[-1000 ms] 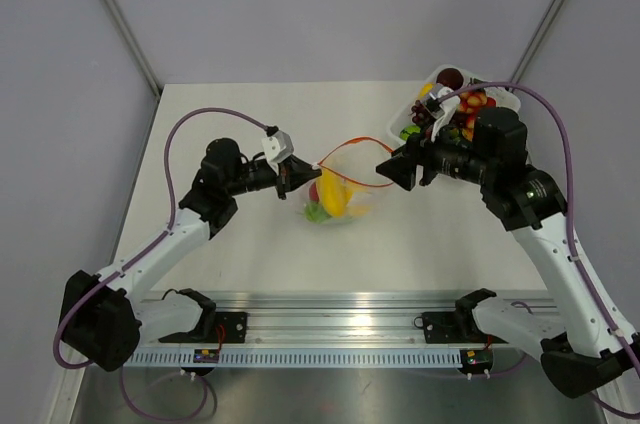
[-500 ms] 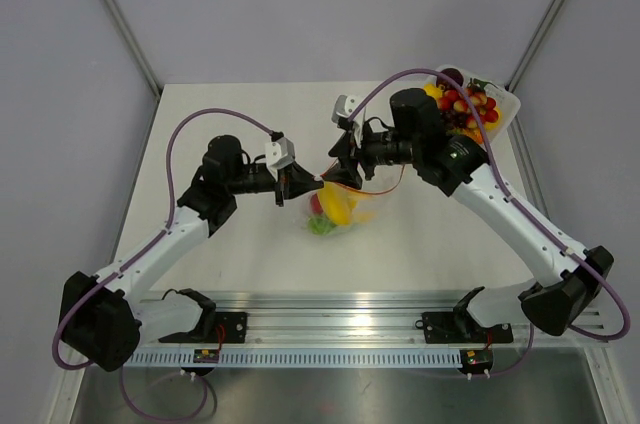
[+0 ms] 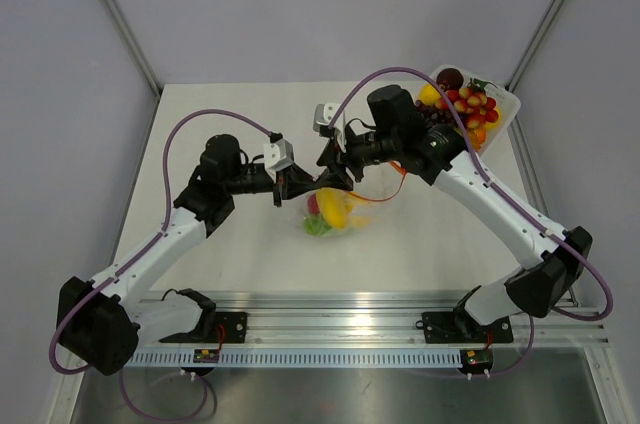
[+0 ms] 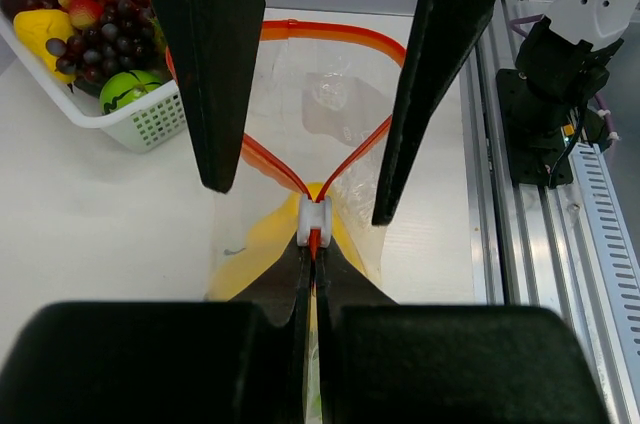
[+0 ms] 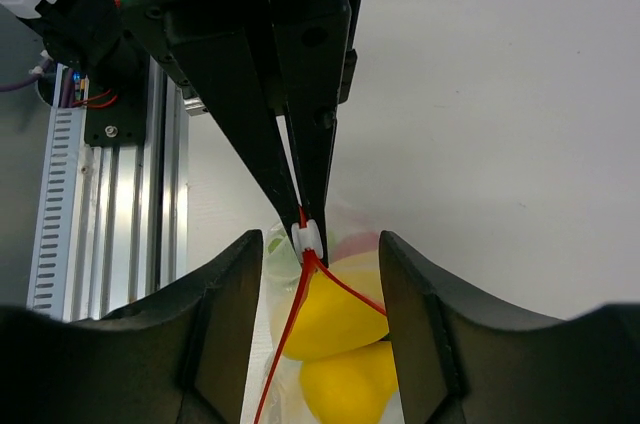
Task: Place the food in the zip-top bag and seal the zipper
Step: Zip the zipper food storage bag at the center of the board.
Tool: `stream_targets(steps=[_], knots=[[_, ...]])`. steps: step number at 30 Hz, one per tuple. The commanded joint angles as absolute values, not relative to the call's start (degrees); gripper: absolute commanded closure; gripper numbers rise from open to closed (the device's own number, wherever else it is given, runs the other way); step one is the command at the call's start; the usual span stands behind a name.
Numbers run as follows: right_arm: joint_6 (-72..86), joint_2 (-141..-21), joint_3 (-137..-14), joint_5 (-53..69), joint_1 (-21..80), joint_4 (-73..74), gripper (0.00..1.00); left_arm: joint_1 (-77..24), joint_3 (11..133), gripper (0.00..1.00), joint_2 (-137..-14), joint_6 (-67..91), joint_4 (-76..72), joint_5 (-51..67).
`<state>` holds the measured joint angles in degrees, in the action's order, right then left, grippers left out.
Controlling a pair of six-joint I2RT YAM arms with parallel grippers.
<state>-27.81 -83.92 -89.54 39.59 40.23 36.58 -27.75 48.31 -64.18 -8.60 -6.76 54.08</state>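
The left gripper (image 3: pixel 299 184) is pinched fully closed on the near end of the zipper (image 4: pixel 330 32), its two fingers pressed flat together with the orange-red strip caught between them. Just past its tips sits the white slider (image 4: pixel 315 221), at the point where the strip splits.

The bag (image 3: pixel 345 214) lies at the middle of the table (image 3: pixel 230 114), between the two arms. It is clear, crinkly plastic. From the slider the zipper spreads in a V and curves round into a loop, so the mouth stands open along nearly all its width. Through the plastic the food (image 3: pixel 335 207) shows as a small heap: two glossy yellow pieces, one red piece and a green one at the near side. In the left wrist view a yellow piece lies right under the slider.

The right gripper (image 3: pixel 335 168) faces the left one across the slider. Its jaws stand apart, one finger on each side of the strip's V, with a gap to the slider on both sides. It holds nothing.

At the far right corner of the table is a white tray (image 3: pixel 510 102). It holds more fruit: dark grapes, small red pieces, a yellow one and a green one. It is well apart from the bag.
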Motion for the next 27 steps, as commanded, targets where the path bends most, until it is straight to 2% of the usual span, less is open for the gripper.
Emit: stream_targets(steps=[1, 4, 7, 10, 14, 18, 27], knots=[[-29.4, -85.3, -92.8, 41.4, 41.5, 39.3, 0.44, -27.4, 51.3, 1.0, -62.7, -9.8, -9.2, 56.0], [-28.8, -86.1, -92.7, 41.2, 41.8, 38.8, 0.48, -27.4, 51.3, 1.0, -62.5, -9.7, -9.1, 56.1], [-27.8, -86.4, -92.6, 40.7, 41.9, 37.8, 0.58, -27.4, 51.3, 1.0, -62.6, -9.7, -9.0, 56.2], [-27.1, -86.6, -92.7, 39.9, 41.9, 37.5, 0.72, -27.4, 51.3, 1.0, -62.3, -9.9, -8.5, 56.2], [-26.3, -85.6, -91.4, 39.1, 41.9, 36.3, 0.79, -27.4, 51.3, 1.0, -62.1, -10.6, -7.6, 55.8], [-25.6, -83.5, -88.5, 36.9, 41.8, 33.7, 0.99, -26.9, 51.4, 1.0, -61.8, -11.2, -6.2, 55.1], [-24.0, -76.1, -79.9, 29.3, 41.8, 30.6, 1.0, -22.9, 50.1, 1.0, -59.5, -10.7, -8.1, 54.7]])
